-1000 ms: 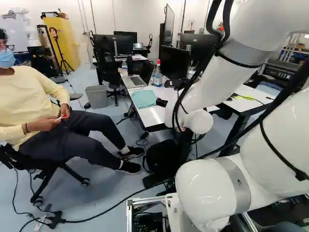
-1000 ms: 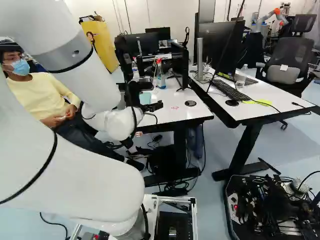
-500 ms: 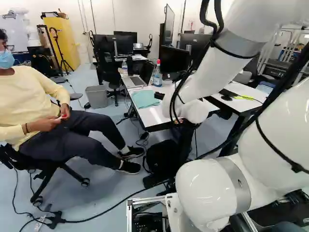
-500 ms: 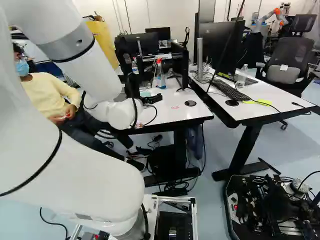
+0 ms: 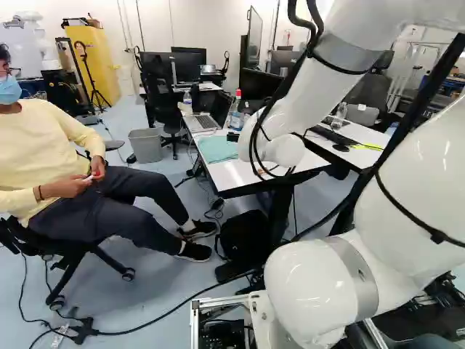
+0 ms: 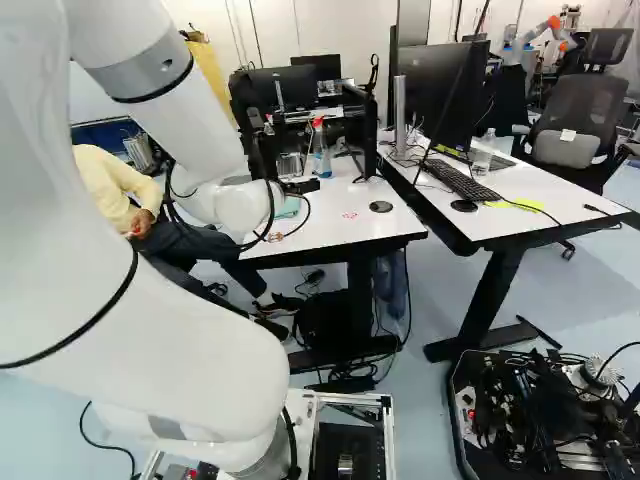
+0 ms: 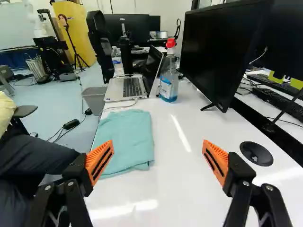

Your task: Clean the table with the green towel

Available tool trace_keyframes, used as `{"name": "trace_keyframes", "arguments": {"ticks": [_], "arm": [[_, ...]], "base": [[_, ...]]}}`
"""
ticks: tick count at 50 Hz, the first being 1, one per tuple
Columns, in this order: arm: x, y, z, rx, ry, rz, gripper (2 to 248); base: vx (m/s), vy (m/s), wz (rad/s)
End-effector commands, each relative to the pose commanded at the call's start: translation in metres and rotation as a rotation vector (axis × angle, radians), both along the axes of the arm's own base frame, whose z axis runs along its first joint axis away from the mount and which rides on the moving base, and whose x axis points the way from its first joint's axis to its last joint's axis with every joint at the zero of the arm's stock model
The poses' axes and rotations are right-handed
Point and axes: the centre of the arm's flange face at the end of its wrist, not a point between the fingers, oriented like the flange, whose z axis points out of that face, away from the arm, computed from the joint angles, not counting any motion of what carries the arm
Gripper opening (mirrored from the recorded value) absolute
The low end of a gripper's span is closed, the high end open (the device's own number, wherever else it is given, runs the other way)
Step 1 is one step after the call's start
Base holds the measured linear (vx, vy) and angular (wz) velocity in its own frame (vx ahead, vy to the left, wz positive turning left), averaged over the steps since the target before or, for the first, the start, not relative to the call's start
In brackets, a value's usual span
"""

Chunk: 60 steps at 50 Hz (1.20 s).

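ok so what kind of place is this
Probably a robotics lab or shared workroom: desks carry a monitor and an open laptop, another robot stands in the background, and a tray of electronics sits near the base.

The arm (image 5: pixel 309 91) comprises glossy white, rounded segments with grey collars (image 5: pixel 349 54) and black straps (image 6: pixel 150 95). Black cables (image 5: pixel 408 121) run externally. The black gripper (image 6: pixel 308 185) has ribbed orange pads (image 7: pixel 214 152) and exposed screws (image 7: pixel 245 183).

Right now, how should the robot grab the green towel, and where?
Probably by the rumpled near corner of the green towel, away from the table's edge. The open gripper could come straight down and pinch up a fold, since the cloth lies folded flat on the table.
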Motion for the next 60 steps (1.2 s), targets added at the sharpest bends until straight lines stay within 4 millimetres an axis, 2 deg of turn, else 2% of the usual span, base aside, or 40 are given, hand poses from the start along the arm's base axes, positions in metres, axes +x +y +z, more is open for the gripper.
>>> {"name": "trace_keyframes", "arguments": {"ticks": [27,60], "arm": [[0.044,0.018,0.019,0.002,0.067,0.030,247],[0.101,0.049,0.014,0.018,0.132,0.056,247]], "base": [[0.000,0.000,0.000],[0.000,0.000,0.000]]}}
